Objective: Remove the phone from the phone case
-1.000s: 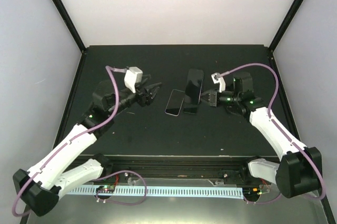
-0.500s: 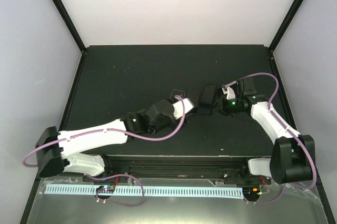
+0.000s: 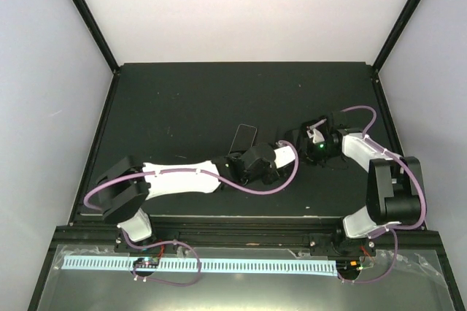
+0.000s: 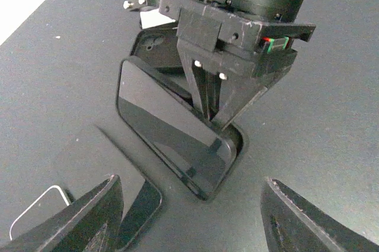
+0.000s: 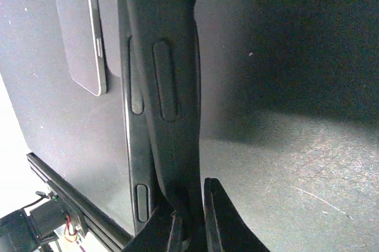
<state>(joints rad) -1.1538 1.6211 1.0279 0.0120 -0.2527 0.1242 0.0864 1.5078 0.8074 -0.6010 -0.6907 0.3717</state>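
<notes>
Left of the middle of the black tabletop (image 3: 182,99), a second phone (image 3: 243,138) with a pale rim lies flat. Its long axis runs from near to far, leaning a little to the right. Just in front of it the left arm stretches low across the near part of the tabletop and ends in the left hand (image 4: 190,182). Its two fingers stand wide apart with nothing between them, and in the left wrist view they frame the phone (image 4: 169,136) from the near side without touching it. The phone shows its glossy dark glass face upward. In that view its long axis runs on a diagonal from upper left down to lower right, and its lower right corner sits in a corner of the phone case (image 4: 153,48). The case's far end, with a hole in its back, shows bare beyond the phone's upper left end, so the phone seems to lie askew in the case rather than flush. From above, both are mostly hidden between the two hands, right of centre. On the right, the right hand (image 4: 211,113) points down at the case's long edge, its fingers drawn close together and pinching that wall. The right wrist view shows the case's side, with its long button bumps, running straight away from the pinched spot, and the second phone lying flat beyond it
</notes>
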